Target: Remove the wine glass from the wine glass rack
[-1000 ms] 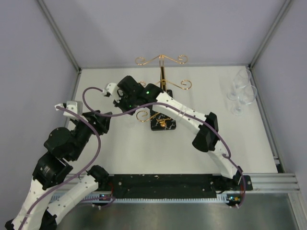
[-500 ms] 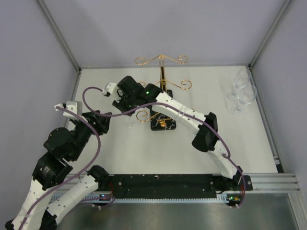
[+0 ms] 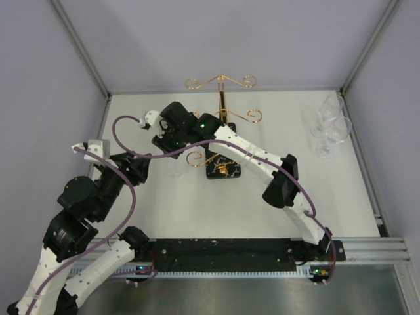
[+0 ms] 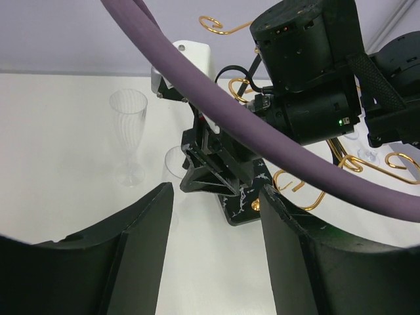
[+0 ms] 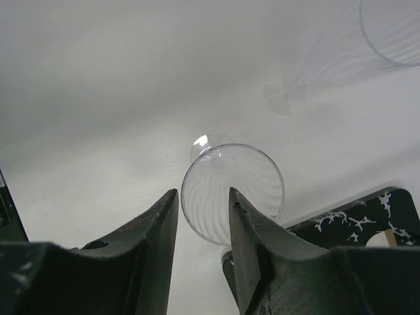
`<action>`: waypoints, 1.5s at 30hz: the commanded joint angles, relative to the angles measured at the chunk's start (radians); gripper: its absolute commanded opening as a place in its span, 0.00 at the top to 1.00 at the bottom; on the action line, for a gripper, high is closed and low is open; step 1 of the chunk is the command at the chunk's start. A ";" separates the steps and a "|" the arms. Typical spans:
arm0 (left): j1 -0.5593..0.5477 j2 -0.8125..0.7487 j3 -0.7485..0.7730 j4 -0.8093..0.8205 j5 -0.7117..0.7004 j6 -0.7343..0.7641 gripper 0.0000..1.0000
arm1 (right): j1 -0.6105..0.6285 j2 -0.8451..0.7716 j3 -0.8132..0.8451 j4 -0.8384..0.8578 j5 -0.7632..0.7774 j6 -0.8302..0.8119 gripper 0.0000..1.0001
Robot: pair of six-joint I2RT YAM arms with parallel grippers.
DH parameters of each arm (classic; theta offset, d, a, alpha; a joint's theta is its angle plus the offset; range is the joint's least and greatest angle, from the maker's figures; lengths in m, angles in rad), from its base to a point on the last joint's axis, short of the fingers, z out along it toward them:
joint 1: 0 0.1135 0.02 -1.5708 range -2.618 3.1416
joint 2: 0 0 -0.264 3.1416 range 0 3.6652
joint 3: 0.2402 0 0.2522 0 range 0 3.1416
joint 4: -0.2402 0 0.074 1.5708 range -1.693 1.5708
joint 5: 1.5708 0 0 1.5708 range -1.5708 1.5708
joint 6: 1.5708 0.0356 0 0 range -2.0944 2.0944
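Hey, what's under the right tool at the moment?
A clear wine glass, rim up, with white table beyond and the rack's marbled base beside it. One finger covers part of its rim.

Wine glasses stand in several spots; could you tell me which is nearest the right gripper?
The glass seen from above just past the right gripper, beside the rack's marbled base; the lone flute and the corner glasses stand farther off.
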 commanded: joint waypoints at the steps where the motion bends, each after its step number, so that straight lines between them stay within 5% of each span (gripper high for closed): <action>1: 0.000 -0.017 0.041 0.031 -0.019 0.008 0.39 | -0.009 -0.066 0.052 0.038 -0.019 0.027 0.63; 9: 0.000 -0.030 0.062 0.026 -0.039 0.009 0.39 | -0.009 -0.152 0.048 0.082 -0.025 0.062 0.61; 18: -0.002 -0.024 0.078 0.021 -0.046 0.011 0.39 | -0.009 -0.332 -0.040 0.173 -0.085 0.107 0.45; 26: 0.000 0.013 0.096 0.049 -0.038 0.020 0.32 | -0.009 -0.609 -0.303 0.285 -0.019 0.118 0.01; 28: 0.001 0.028 0.104 0.052 -0.033 0.026 0.03 | -0.009 -0.680 -0.383 0.305 0.059 0.136 0.01; 29: 0.000 0.037 0.112 0.054 -0.029 0.027 0.02 | -0.007 -0.713 -0.418 0.309 0.094 0.141 0.01; 45: -0.002 0.138 0.150 0.109 0.020 0.032 0.02 | -0.009 -1.255 -0.955 0.336 0.595 0.294 0.01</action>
